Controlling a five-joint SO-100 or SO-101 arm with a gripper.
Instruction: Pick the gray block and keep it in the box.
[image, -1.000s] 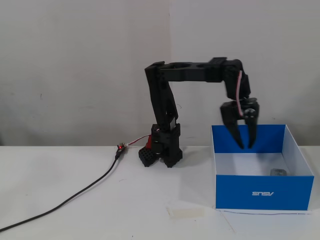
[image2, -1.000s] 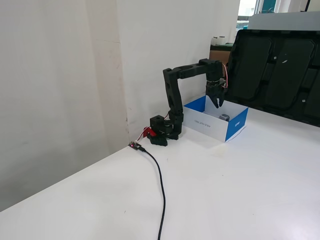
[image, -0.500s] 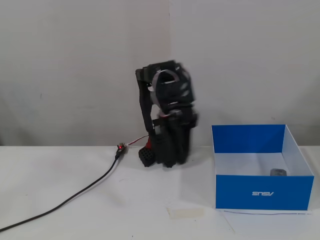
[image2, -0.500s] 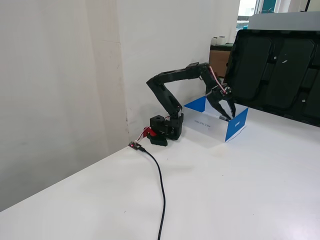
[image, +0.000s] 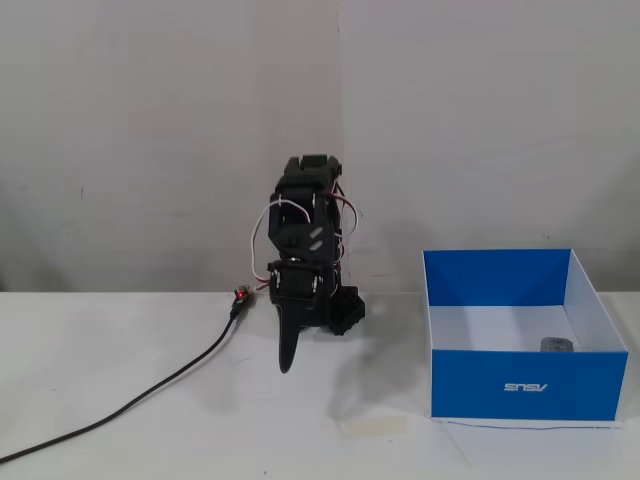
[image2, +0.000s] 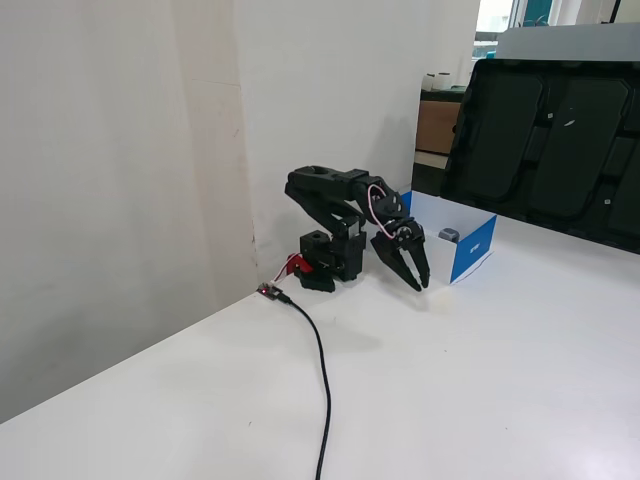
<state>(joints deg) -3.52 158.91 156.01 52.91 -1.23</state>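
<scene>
The arm is folded low over its base on the white desk (image: 120, 400), and the gripper (image: 286, 358) hangs tip-down just off the surface, pinching nothing. In a fixed view from the side its 2 fingers (image2: 413, 272) look shut together at the tips with nothing between them, so I read this as a tucked rest pose, not a reach. Over to the right in the front fixed view sits the box (image: 527, 386), blue outside, white inside, open at the top, with a small white logo facing us. And there it is: the gray block (image: 556, 345) lies down on the box floor, close behind the front wall, only its top peeking over the edge. The side fixed view agrees, block (image2: 449, 235) inside box (image2: 473, 247), with the gripper just beside the box's near wall. A black cable (image2: 322, 380) trails from the base across the desk. Judging from this, the drop looks done.
</scene>
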